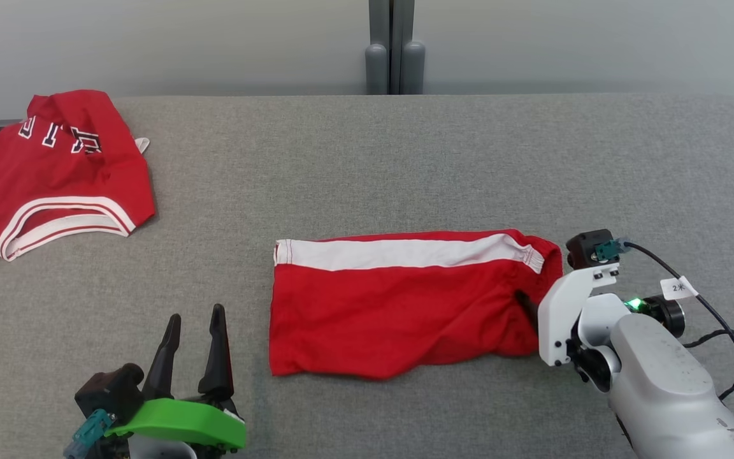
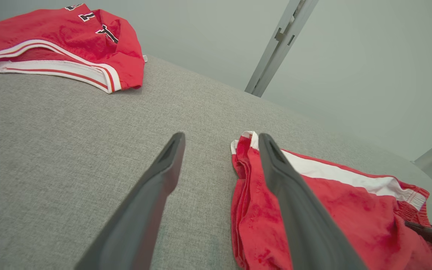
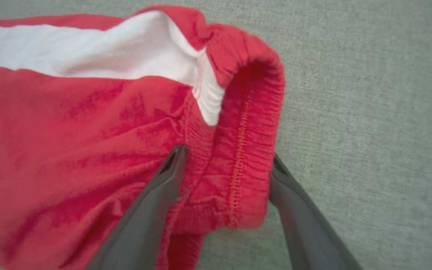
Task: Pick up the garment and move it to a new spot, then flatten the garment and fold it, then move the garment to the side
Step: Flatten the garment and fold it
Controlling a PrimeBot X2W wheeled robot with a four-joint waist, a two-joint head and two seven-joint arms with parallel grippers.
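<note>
R gripper [image 3: 228, 154] spread, astride garment [image 1: 399, 306] waistband [image 3: 248, 150]; long axis L-R, waistband rightward.

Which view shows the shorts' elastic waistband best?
Right wrist view: the waistband sits close up, stitching plain, straddled by the open right hand. Head view shows it small and partly hidden; left wrist view shows a distant, foreshortened edge.

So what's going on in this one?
The robot is working on the red shorts, which lie apparently folded in the middle of the grey table. Its right gripper is open, fingers either side of the waistband, not closed on it. The left gripper is open beside the shorts' other end. A red jersey lies far left.
</note>
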